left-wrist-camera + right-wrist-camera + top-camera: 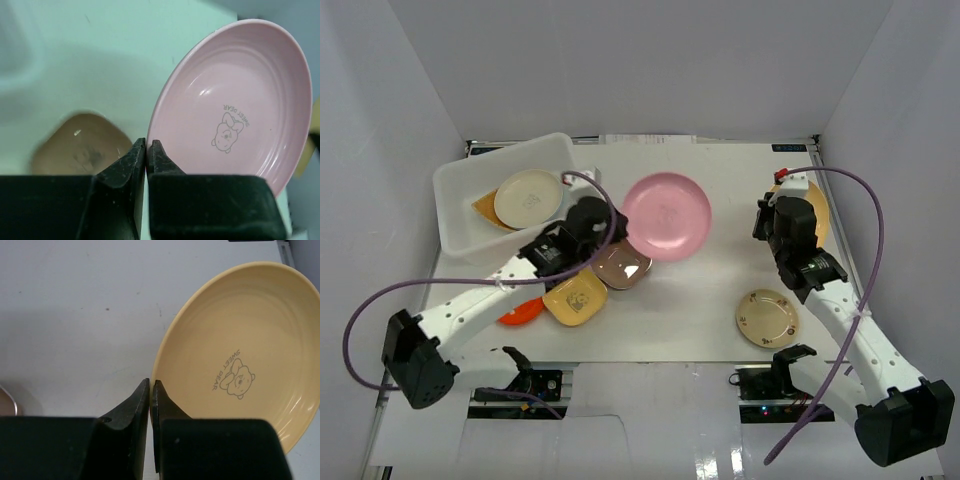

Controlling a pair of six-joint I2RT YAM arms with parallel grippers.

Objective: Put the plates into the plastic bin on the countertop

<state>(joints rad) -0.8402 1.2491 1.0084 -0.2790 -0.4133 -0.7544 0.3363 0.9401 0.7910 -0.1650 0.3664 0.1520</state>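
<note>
The large pink plate point(670, 215) point(240, 95) is held up above mid-countertop point(710, 290). My left gripper point(618, 222) point(146, 148) is shut on its left rim. At the right, a yellow plate point(817, 208) point(245, 340) is mostly hidden under my right gripper point(778, 198) point(151, 388), which is shut on its near-left rim. The white plastic bin point(460, 185) at the back left holds a cream plate point(528, 197) over an orange one point(485, 207). Loose plates: brown point(622, 266) point(80, 150), yellow rounded-square point(576, 298), orange-red point(523, 312), cream flowered point(767, 317).
White walls close in the countertop on three sides. The left arm's purple cable point(380, 300) loops out to the left, and the right arm's cable point(875, 230) arcs over the right edge. A small red object point(780, 178) peeks out beyond the right gripper.
</note>
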